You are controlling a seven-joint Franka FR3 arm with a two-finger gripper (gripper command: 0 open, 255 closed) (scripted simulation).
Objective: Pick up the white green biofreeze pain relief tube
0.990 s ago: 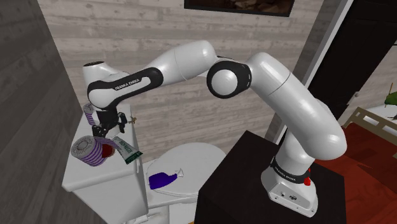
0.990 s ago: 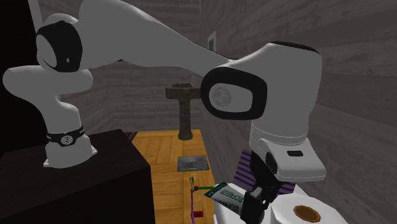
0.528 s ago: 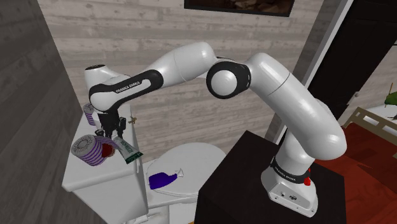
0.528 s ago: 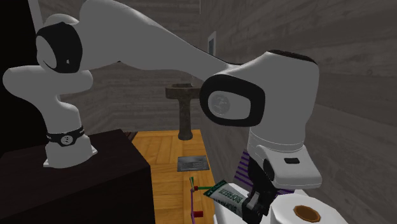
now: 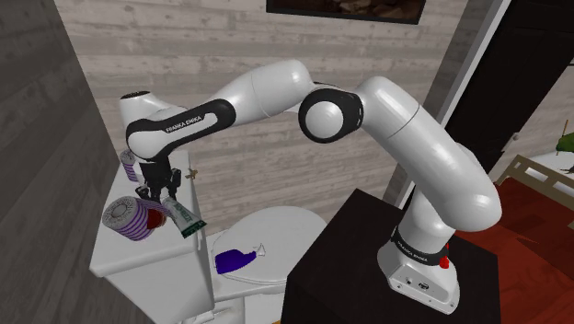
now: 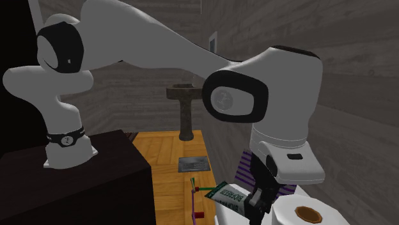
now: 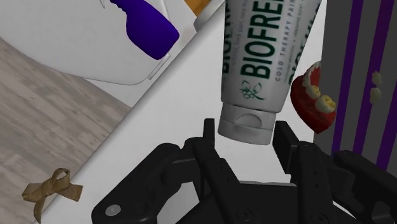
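The white tube with green Biofreeze lettering (image 7: 264,57) lies slanted over the top of the white toilet tank (image 5: 147,262), its cap end between my fingers. My black gripper (image 7: 245,130) is shut on the tube's white cap, one finger on each side. In the shoulder view the gripper (image 5: 158,195) points down at the tank's near end, and the tube (image 5: 184,219) sticks out from it toward the toilet lid. The second exterior view has the tube (image 6: 230,197) jutting to the left from the gripper (image 6: 259,198).
A purple-striped roll (image 5: 127,217) and a red toy with teeth (image 7: 312,102) sit right beside the tube. A purple bottle (image 5: 235,260) lies on the toilet lid. A small tan bow (image 7: 54,191) lies on the toilet tank. The dark stand (image 5: 368,258) is at the lower right.
The fingers, open a second ago, have closed on the tube's cap. The hand has shifted only slightly, and the tube has barely moved.
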